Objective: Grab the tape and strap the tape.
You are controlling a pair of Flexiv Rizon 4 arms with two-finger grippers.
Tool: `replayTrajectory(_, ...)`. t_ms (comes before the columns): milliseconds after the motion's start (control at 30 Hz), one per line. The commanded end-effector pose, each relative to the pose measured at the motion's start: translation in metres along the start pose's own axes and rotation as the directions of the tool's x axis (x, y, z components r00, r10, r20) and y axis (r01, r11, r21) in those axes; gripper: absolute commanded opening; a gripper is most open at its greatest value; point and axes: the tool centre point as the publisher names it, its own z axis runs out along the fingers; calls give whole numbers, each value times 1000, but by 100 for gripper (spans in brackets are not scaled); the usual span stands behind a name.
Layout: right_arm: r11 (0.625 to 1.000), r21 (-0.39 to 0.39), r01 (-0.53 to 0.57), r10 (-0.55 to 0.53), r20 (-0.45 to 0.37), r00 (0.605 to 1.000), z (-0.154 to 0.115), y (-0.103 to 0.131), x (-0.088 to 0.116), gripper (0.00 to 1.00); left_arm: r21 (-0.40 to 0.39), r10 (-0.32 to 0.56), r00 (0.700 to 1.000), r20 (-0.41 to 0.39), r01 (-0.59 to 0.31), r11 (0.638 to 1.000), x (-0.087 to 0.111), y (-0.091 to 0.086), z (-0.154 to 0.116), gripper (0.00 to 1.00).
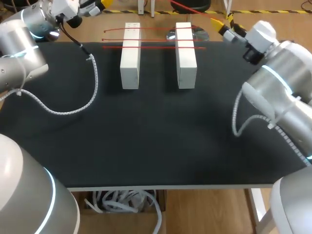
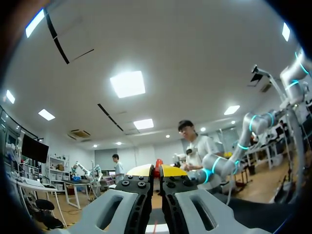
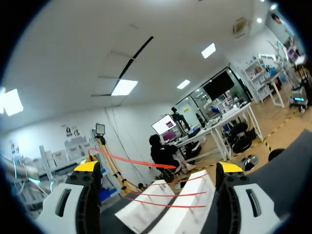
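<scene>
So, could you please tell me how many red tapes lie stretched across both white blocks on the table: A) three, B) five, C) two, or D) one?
A: in the head view, three red tapes run side by side across the tops of the two white blocks.

The head camera sits above and behind the robot, well back from the white blocks (image 1: pixel 130 56), and looks down over the whole table (image 1: pixel 146 146) with the blocks at its far side. The right wrist camera is low and close beside the blocks, facing along the right pincer (image 3: pixel 158 166) across them. It shares with the head view the blocks and the red strips (image 1: pixel 153 47) lying over them. The left wrist camera, off at the blocks' other side, looks past the left pincer (image 2: pixel 156 170) and upward into the room.
</scene>
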Motion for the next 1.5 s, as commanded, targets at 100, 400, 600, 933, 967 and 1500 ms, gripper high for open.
replayTrajectory(100,992,56,-112,107,90,990,9,-3,1,100,-3,1,1000,4,-1,1000,1,-1,1,0)
replayTrajectory(400,993,48,-104,100,75,992,6,-2,-2,100,-3,1,1000,4,-1,1000,1,-1,1,0)
replayTrajectory(600,986,57,-158,154,65,986,14,-7,6,100,-3,1,1000,4,-1,1000,1,-1,1,0)
replayTrajectory(933,800,-183,-572,588,50,807,33,-21,31,100,-3,1,1000,4,-1,1000,1,-1,1,0)
replayTrajectory(967,783,-206,-587,606,36,795,34,-20,32,100,-3,1,1000,4,-1,1000,1,-1,1,0)
replayTrajectory(1500,491,-666,-562,743,-17,669,24,-31,27,100,-3,1,1000,4,-1,1000,1,-1,1,0)
